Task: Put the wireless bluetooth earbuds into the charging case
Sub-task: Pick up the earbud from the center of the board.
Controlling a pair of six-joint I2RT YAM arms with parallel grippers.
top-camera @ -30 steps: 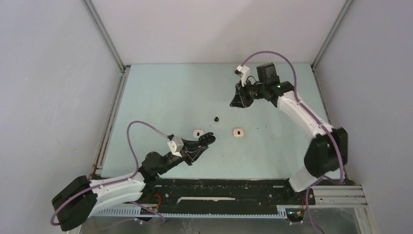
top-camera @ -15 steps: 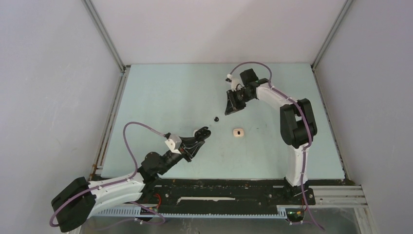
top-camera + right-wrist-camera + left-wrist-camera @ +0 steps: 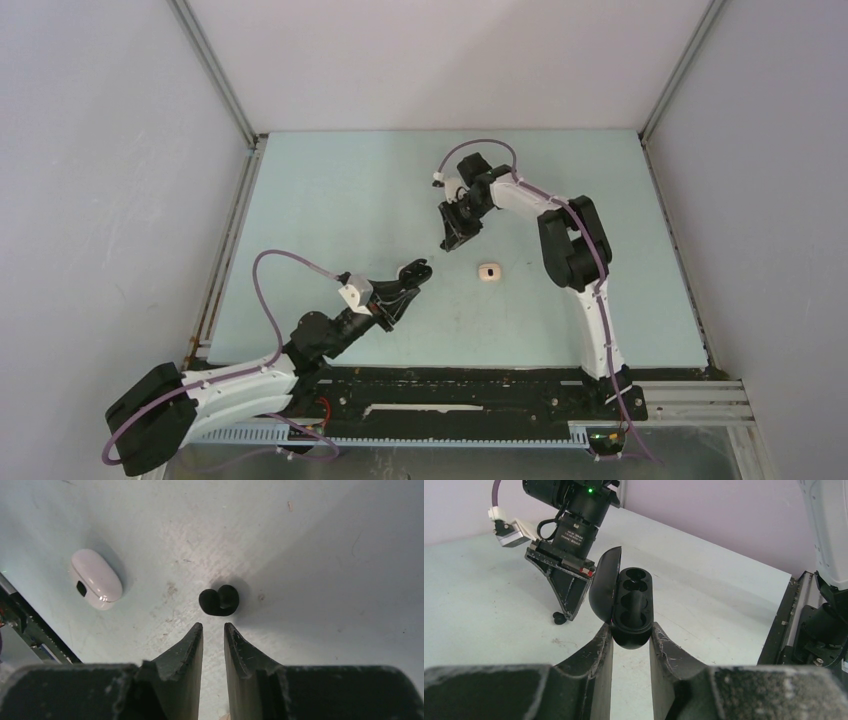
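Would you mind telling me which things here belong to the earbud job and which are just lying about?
In the job:
- black charging case, lid open, clamped in the left gripper
- black earbud on the table, just ahead of the right gripper

Lying about:
- white case, apart from both grippers

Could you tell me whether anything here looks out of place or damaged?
Nothing looks damaged or spilled. The only thing out of place is the black earbud, loose on the table by the right end effector, while the open black case in the left end effector has empty sockets.
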